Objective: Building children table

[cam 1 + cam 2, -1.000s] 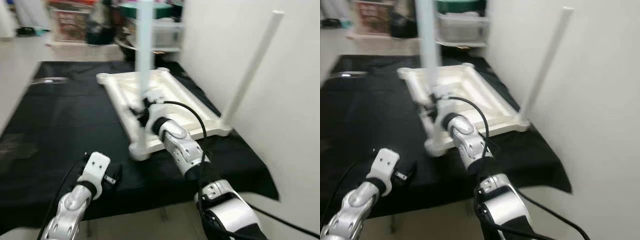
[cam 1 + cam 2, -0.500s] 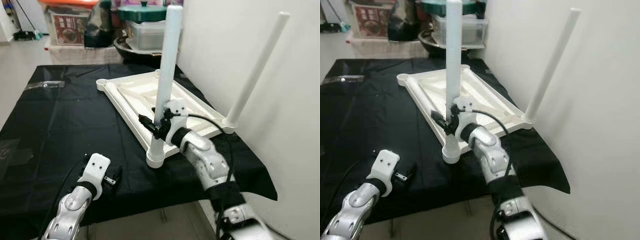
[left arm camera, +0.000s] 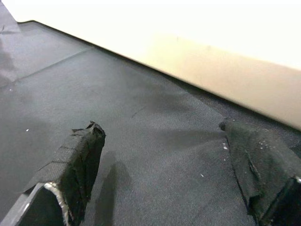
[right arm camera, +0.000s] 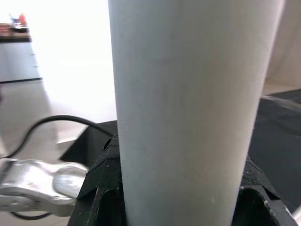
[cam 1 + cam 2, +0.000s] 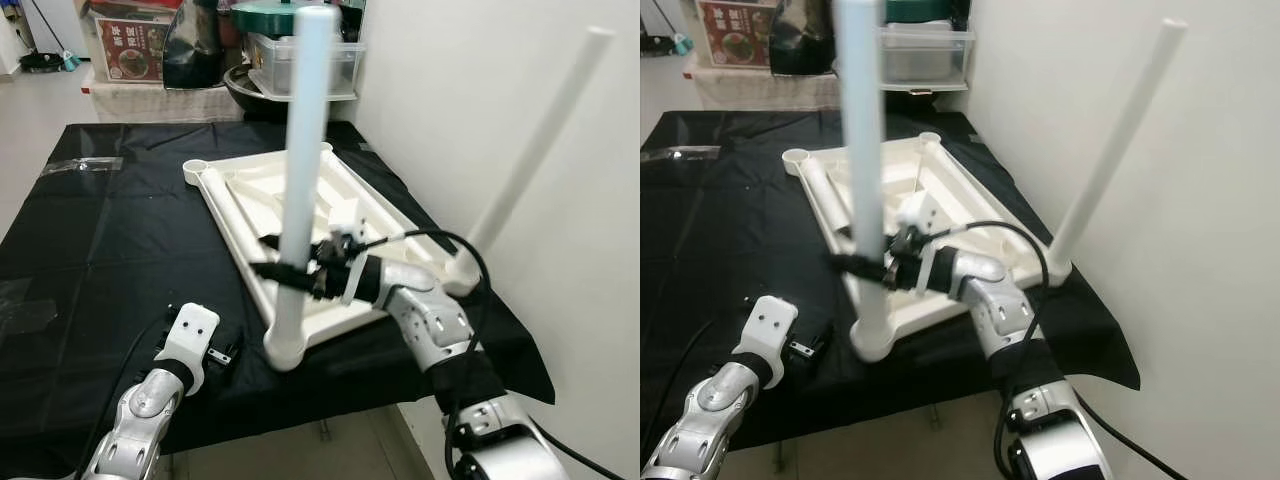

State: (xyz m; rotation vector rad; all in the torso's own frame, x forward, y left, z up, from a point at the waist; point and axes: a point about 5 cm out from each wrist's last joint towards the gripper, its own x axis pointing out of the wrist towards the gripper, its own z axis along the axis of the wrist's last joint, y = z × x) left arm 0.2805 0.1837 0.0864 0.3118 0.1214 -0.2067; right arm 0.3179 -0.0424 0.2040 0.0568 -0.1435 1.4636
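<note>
A white children's tabletop [image 5: 228,215] lies upside down on the black cloth [image 5: 120,240]. One white leg [image 5: 302,150] stands in its near corner socket [image 5: 283,350]. My right gripper [image 5: 287,272] is shut on this leg low down, and in the right wrist view the leg [image 4: 188,94] sits between the black fingers [image 4: 106,169]. A second white leg [image 5: 540,140] rises tilted from the right corner, next to the wall. My left gripper [image 5: 228,355] rests open on the cloth left of the near corner, with the tabletop's pale edge [image 3: 225,70] ahead of its fingers [image 3: 84,146].
A white wall [image 5: 460,90] runs close along the right side. Storage boxes [image 5: 305,60], a dark pot and bags stand behind the table. A strip of clear tape lies at the cloth's far left. The cloth's front edge [image 5: 300,410] is just below the arms.
My right gripper has swung round the near leg and now holds it from the right. The tabletop's near corner and leg have shifted left and toward me. The left arm stays put.
</note>
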